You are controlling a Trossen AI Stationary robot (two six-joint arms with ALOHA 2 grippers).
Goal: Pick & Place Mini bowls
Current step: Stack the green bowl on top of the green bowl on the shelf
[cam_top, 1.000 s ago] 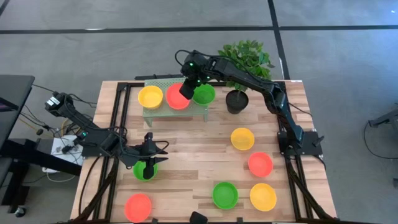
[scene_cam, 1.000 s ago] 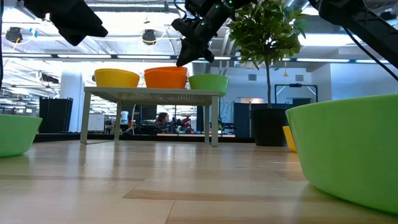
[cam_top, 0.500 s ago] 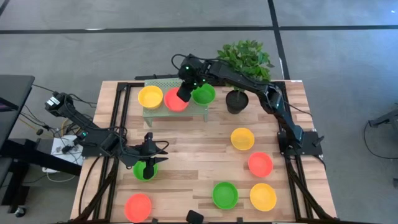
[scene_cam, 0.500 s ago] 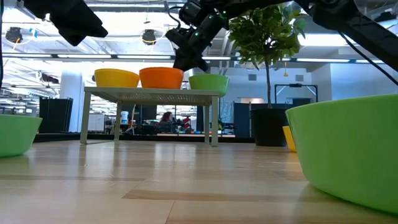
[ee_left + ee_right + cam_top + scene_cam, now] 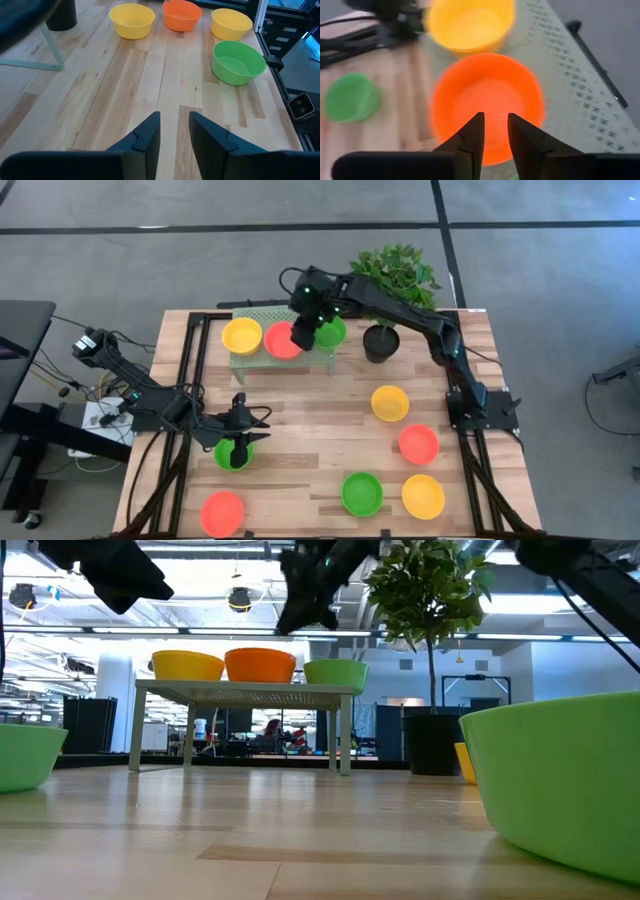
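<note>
Three mini bowls stand side by side on the pale green perforated rack [image 5: 262, 313]: yellow [image 5: 241, 335], red [image 5: 280, 342] and green [image 5: 332, 330]. My right gripper [image 5: 303, 332] hovers open above the red bowl's [image 5: 487, 100] right side, clear of the rims in the low view [image 5: 300, 600]. My left gripper [image 5: 238, 448] waits open over a green bowl [image 5: 226, 454] near the table's left edge; its wrist view [image 5: 174, 130] does not show that bowl. Several more bowls sit on the table's right and near parts.
Loose bowls on the wood: yellow [image 5: 389, 402], red [image 5: 418, 443], green [image 5: 361, 493], yellow [image 5: 422, 496], red [image 5: 221, 512]. A black plant pot [image 5: 381, 342] with a leafy plant stands right of the rack. Bare wood lies in the table's middle, in front of the rack.
My right gripper moved a little toward the table's left over the rack, and the red bowl slid slightly leftward with it, closer to the yellow bowl. The gripper then rose clear of the bowl rims. The left arm kept still.
</note>
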